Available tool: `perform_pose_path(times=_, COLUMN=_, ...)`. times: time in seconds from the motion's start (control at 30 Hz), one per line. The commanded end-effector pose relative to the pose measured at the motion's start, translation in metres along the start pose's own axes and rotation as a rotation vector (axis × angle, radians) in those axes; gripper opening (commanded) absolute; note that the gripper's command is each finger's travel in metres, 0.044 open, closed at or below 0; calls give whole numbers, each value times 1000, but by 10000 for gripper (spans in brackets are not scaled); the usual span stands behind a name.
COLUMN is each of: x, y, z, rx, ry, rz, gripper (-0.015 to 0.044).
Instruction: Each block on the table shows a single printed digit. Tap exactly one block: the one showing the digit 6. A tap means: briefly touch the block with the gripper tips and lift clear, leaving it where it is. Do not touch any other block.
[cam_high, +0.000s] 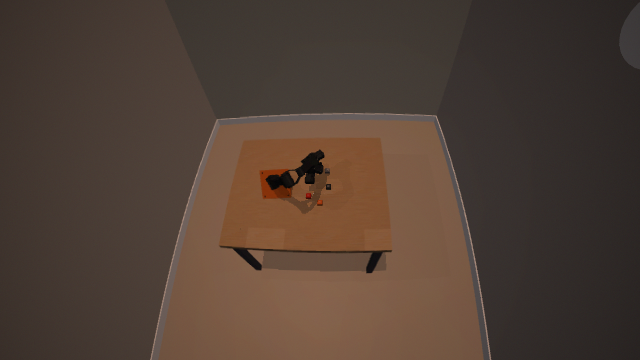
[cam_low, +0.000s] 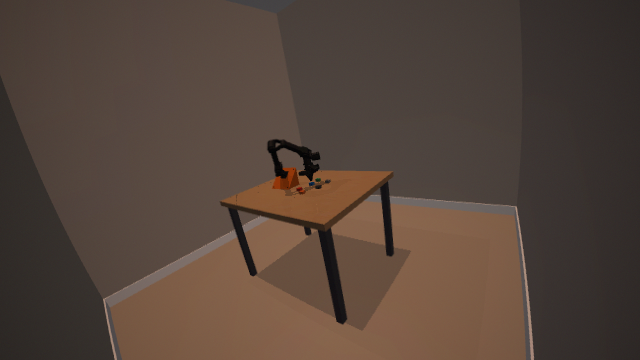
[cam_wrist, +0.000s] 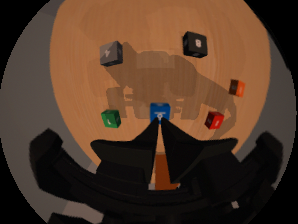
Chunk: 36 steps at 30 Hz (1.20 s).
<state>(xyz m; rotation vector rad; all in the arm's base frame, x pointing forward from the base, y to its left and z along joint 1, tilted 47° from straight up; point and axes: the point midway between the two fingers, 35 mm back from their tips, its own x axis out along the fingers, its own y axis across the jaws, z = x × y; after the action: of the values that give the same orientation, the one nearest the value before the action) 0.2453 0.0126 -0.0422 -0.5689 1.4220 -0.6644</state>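
Note:
My gripper (cam_wrist: 159, 120) (cam_low: 311, 179) is shut, its two tips together with nothing between them. In the wrist view the tips overlap the near edge of a blue block (cam_wrist: 160, 110) (cam_low: 311, 184); the exterior view shows them close above it. The blue block's digit is mostly hidden by the tips. A green block (cam_wrist: 111, 119) (cam_low: 318, 180) is left of it and a red block (cam_wrist: 214, 120) (cam_high: 308, 196) is right. A black block (cam_wrist: 195, 44) (cam_high: 328, 187) has a rounded white digit, too blurred to read surely. The digits on green and red are unclear.
A grey block (cam_wrist: 111, 53) (cam_high: 327, 171) stands at the far left in the wrist view, and an orange block (cam_wrist: 237, 88) (cam_high: 320, 202) at the right. The arm's orange base (cam_high: 267, 192) (cam_low: 285, 180) is on the wooden table (cam_high: 350, 220).

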Motion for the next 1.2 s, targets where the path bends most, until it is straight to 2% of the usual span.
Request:
perform_pose_path(times=0.0, x=8, y=-2, z=-3, rx=-10, ry=4, rz=-10, gripper=20)
perform_pose_path(times=0.43, x=19, y=-2, z=-3, rx=-10, ry=4, rz=-11, gripper=20)
perform_pose_path(times=0.57, x=-9, y=-1, z=-3, rx=-10, ry=4, rz=-9, gripper=20)
perform_pose_path(times=0.7, x=-12, y=-2, z=-3, rx=-10, ry=4, rz=-10, gripper=20)
perform_pose_path(times=0.8, x=-21, y=13, z=3, rx=-11, ry=3, rz=-3, gripper=99)
perform_pose_path(times=1.17, x=-87, y=133, z=6, rx=-10, ry=3, rz=9, gripper=387)
